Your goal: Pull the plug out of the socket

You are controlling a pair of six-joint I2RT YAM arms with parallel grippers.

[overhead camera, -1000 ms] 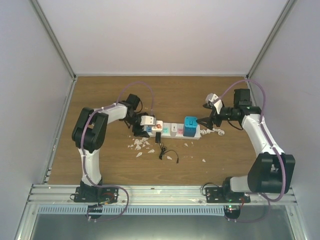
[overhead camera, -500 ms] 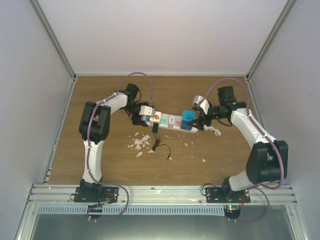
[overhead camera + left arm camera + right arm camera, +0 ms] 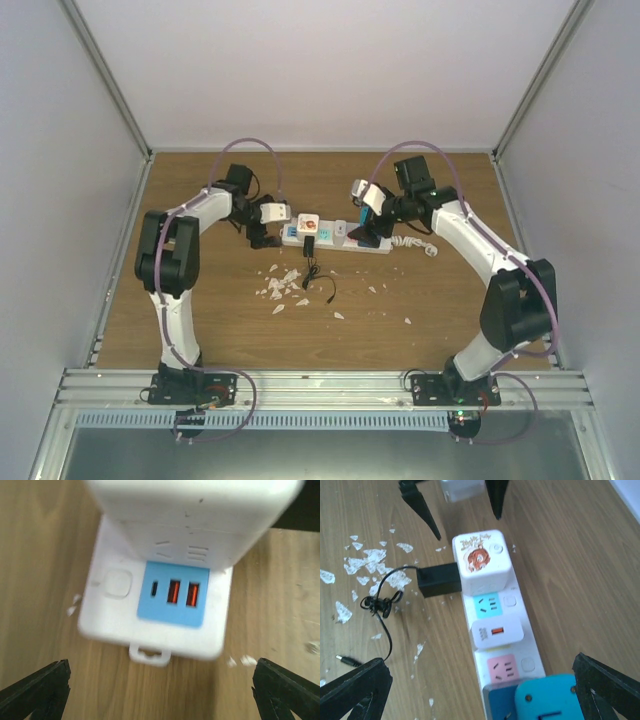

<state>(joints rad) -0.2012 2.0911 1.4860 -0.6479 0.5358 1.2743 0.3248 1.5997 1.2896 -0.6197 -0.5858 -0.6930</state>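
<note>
The socket, a long white power strip [image 3: 345, 245], lies across the middle of the table. It carries a white cube adapter with a cartoon [image 3: 481, 560], a black adapter [image 3: 439, 580] with a thin black cable [image 3: 380, 605], a small white USB charger [image 3: 496, 631] and a blue plug [image 3: 555, 700]. My right gripper [image 3: 480, 695] is open and hangs above the strip, with the blue plug below its wide-spread fingers, untouched. My left gripper [image 3: 160, 700] is open just off the strip's left end [image 3: 155, 615], its fingers apart and clear of it.
White flakes [image 3: 282, 290] lie scattered in front of the strip. The strip's coiled white cord [image 3: 415, 243] lies at its right end. The black cable [image 3: 320, 285] trails toward me. Grey walls close the table on three sides.
Both arms and the strip have shifted away and to the left. The right gripper has come in over the blue plug. The left gripper has drawn back to the strip's left end.
</note>
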